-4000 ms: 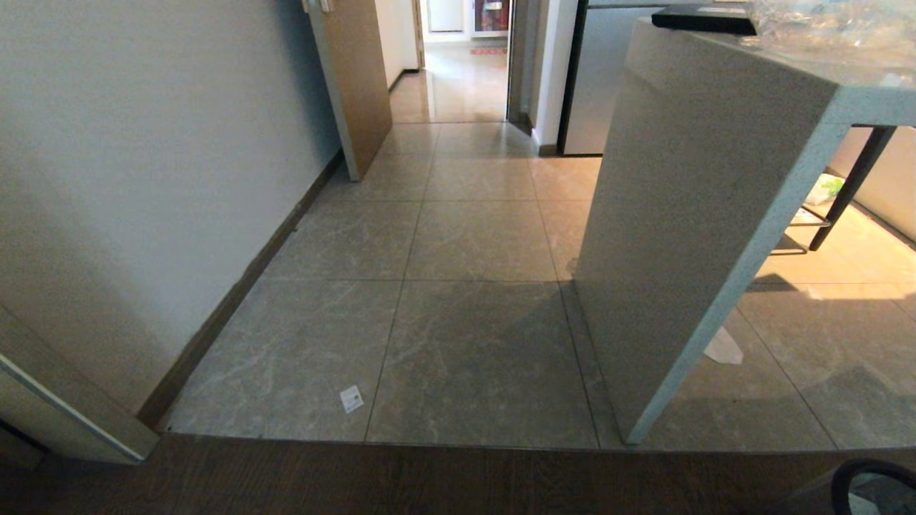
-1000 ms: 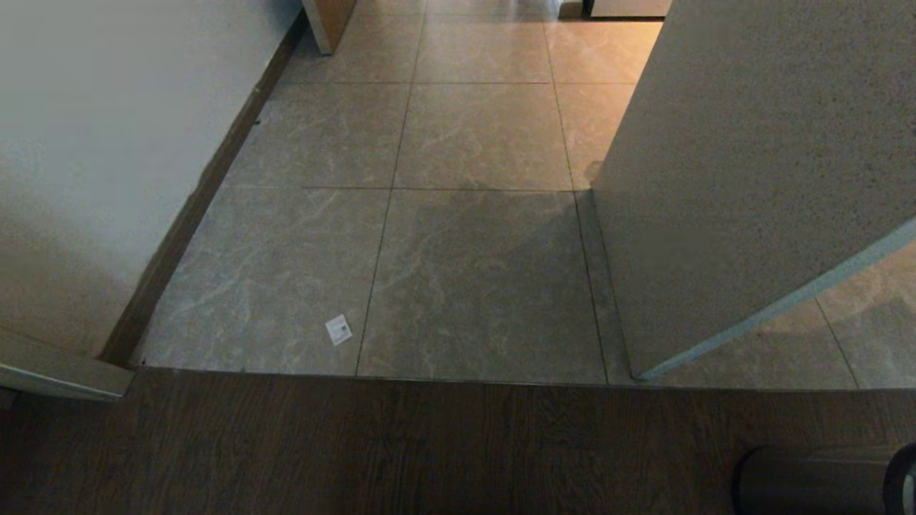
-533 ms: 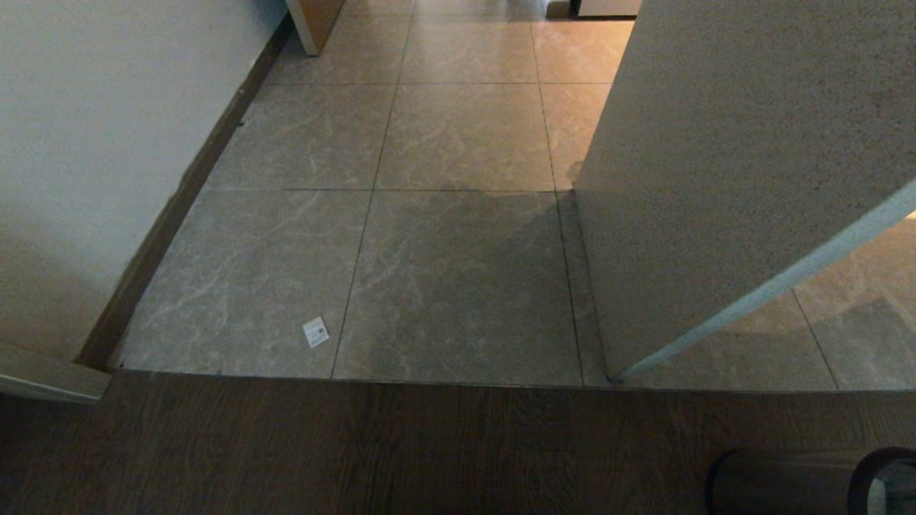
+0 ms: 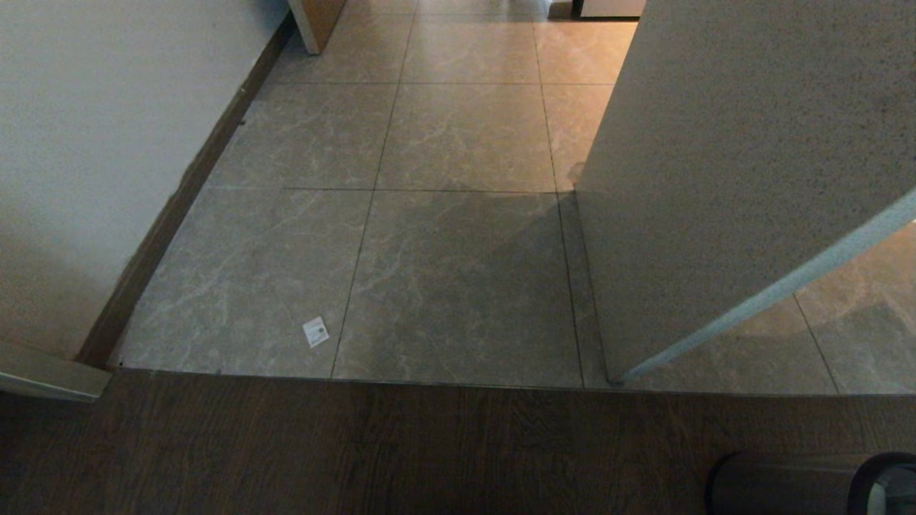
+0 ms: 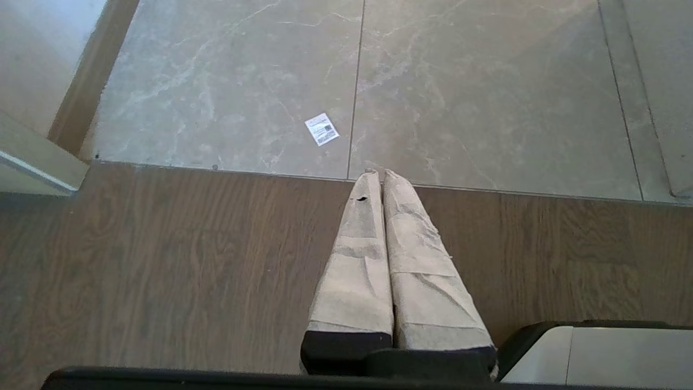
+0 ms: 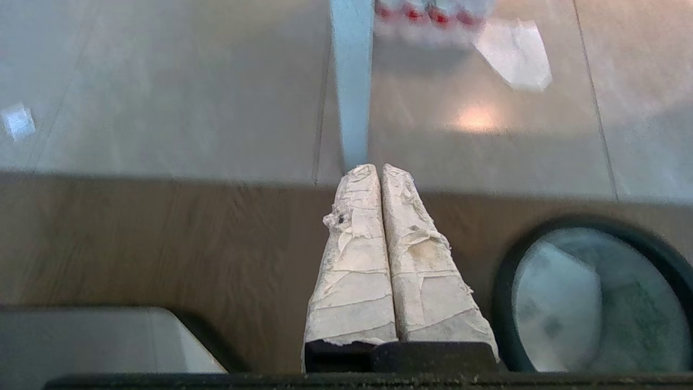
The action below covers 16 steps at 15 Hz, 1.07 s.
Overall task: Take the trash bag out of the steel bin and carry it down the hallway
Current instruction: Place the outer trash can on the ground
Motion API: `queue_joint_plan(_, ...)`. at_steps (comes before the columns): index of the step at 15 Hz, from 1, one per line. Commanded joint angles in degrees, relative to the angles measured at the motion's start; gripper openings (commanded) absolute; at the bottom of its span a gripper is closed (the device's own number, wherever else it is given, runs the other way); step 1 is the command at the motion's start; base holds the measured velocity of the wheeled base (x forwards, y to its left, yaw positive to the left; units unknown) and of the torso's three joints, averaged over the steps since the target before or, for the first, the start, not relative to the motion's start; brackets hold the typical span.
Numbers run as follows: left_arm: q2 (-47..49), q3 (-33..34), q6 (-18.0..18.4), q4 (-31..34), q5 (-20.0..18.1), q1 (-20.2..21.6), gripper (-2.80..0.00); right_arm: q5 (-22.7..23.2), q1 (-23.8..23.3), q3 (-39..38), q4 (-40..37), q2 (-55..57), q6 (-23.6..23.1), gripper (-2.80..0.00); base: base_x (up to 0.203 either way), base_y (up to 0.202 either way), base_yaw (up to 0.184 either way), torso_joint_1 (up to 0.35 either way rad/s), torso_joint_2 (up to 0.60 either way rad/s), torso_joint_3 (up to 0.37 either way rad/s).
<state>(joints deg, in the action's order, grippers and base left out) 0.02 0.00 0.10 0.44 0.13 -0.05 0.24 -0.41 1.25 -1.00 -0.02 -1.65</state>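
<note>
One floor in two finishes fills the head view: glossy grey-beige marble-look tiles (image 4: 458,272) of the hallway meeting a strip of dark brown wood-grain boards (image 4: 358,450). One tall speckled stone slab (image 4: 730,179) stands at the right. One small round steel bin (image 4: 801,486) with a black rim ring sits on the boards at the lower right; the white, crinkly trash bag (image 6: 590,303) lies inside it. Two grippers hang low over the boards, each with two tape-wrapped fingers pressed together and empty: the left gripper (image 5: 377,174) and the right gripper (image 6: 377,168), just beside the bin. One small white paper scrap (image 4: 315,332) lies on a tile.
</note>
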Motion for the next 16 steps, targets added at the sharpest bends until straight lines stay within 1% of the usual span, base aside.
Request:
queue_joint_plan(1,0.0,0.0,0.0,0.0,0.0,0.0,-2.80,-0.2,0.1,8.0,-2.5,1.0,-1.3,-2.80,0.000,0.000,0.000,0.000,0.00,0.000)
queue_joint_plan(2,0.0,0.0,0.0,0.0,0.0,0.0,-2.80,-1.0,0.1,14.1,-6.1,2.3,-1.8,-2.80,0.000,0.000,0.000,0.000,0.00,0.000)
queue_joint_plan(3,0.0,0.0,0.0,0.0,0.0,0.0,-2.80,-3.4,0.0,20.9,-11.2,4.5,-1.9,-2.80,0.000,0.000,0.000,0.000,0.00,0.000)
queue_joint_plan(5,0.0,0.0,0.0,0.0,0.0,0.0,-2.80,-12.7,0.0,34.8,-24.4,12.4,-2.0,-2.80,0.000,0.000,0.000,0.000,0.00,0.000)
queue_joint_plan(7,0.0,0.0,0.1,0.0,0.0,0.0,-2.80,-20.5,-0.2,43.5,-36.0,21.9,-1.8,-2.80,0.000,0.000,0.000,0.000,0.00,0.000)
queue_joint_plan(9,0.0,0.0,0.0,0.0,0.0,0.0,-2.80,-25.8,-0.6,46.6,-41.5,28.4,-1.6,-2.80,0.000,0.000,0.000,0.000,0.00,0.000)
queue_joint_plan(11,0.0,0.0,0.0,0.0,0.0,0.0,-2.80,-28.6,-1.3,47.4,-43.1,35.1,-0.3,-2.80,0.000,0.000,0.000,0.000,0.00,0.000)
queue_joint_plan(12,0.0,0.0,0.0,0.0,0.0,0.0,-2.80,-29.5,-1.7,47.4,-43.4,39.0,1.8,-2.80,0.000,0.000,0.000,0.000,0.00,0.000)
queue_joint_plan(13,0.0,0.0,0.0,0.0,0.0,0.0,-2.80,-29.8,-2.4,47.3,-43.5,43.4,5.1,-2.80,0.000,0.000,0.000,0.000,0.00,0.000)
queue_joint_plan(15,0.0,0.0,0.0,0.0,0.0,0.0,-2.80,-29.0,-4.1,46.2,-43.4,51.7,13.6,-2.80,0.000,0.000,0.000,0.000,0.00,0.000)
queue_joint_plan(16,0.0,0.0,0.0,0.0,0.0,0.0,-2.80,-28.3,-5.8,45.2,-42.9,55.5,16.7,-2.80,0.000,0.000,0.000,0.000,0.00,0.000)
